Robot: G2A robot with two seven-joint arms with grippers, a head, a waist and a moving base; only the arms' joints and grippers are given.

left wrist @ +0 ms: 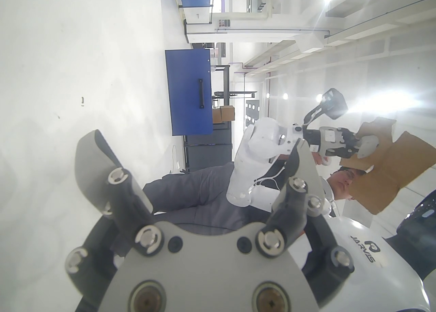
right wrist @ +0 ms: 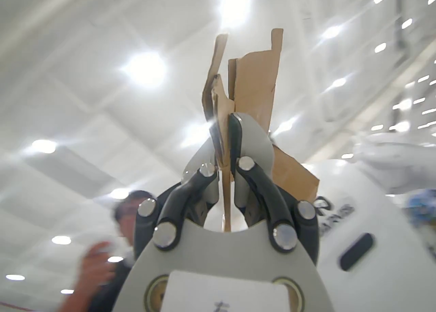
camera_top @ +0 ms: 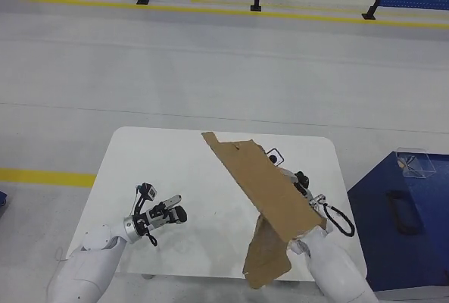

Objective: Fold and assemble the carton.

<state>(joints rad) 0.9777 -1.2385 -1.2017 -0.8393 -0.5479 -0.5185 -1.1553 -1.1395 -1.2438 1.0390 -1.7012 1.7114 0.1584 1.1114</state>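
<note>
The flat brown carton (camera_top: pixel 266 189) hangs tilted over the white table (camera_top: pixel 156 159) toward 4 o'clock, pinched edge-on by the right gripper (right wrist: pixel 225 143); the left gripper (camera_top: pixel 179 210) rests near 8 o'clock, jaws spread, empty.

White tbl (camera_top: pixel 171 163) w/ rounded corners, on grey floor (camera_top: pixel 209 68)

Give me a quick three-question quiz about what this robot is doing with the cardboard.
1. True or false: the left gripper holds the carton.
2. The carton is: A) a finished box; B) flattened, held up in the air; C) crumpled into a ball.
3. Fill in: the right gripper is ___ on the carton.

Key: 1 false; 2 B; 3 shut.
</note>
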